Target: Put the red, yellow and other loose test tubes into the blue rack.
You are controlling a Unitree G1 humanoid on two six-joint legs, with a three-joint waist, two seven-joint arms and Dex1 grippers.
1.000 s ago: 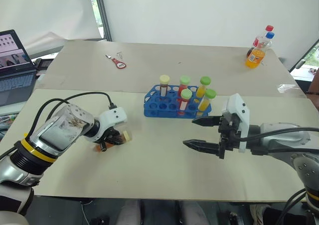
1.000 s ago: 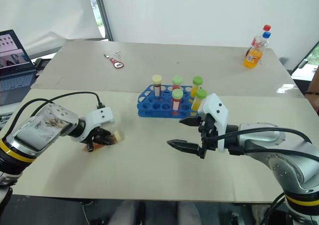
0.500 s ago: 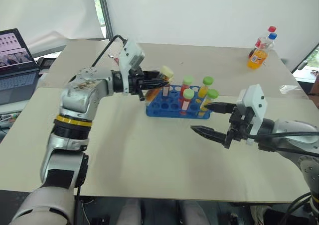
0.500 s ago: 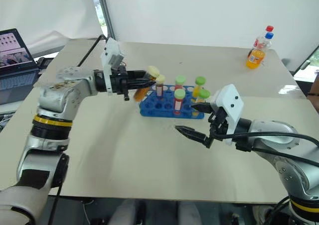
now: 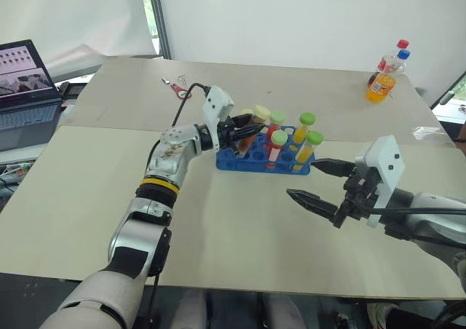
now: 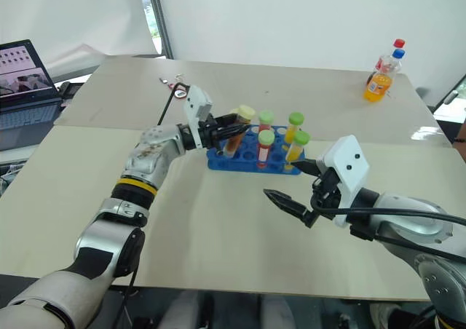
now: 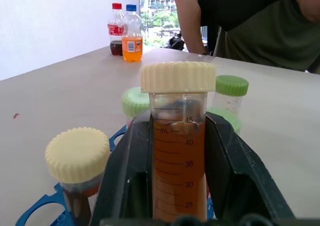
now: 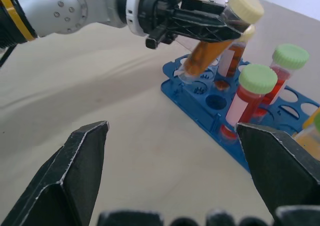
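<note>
Two pale beige rectangular tables [image 5: 87, 191] stand edge to edge before a plain white wall [image 5: 291, 16]. An open laptop [image 5: 25, 89] sits at the left edge; daylight enters through a narrow window strip [image 5: 151, 16] beside a grey upright post [image 5: 164, 20].

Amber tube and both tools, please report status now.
Left tool shut on amber tube, tilted over blue rack, not yet in a hole. Right tool open, empty, near the rack. Five tubes already racked.
</note>
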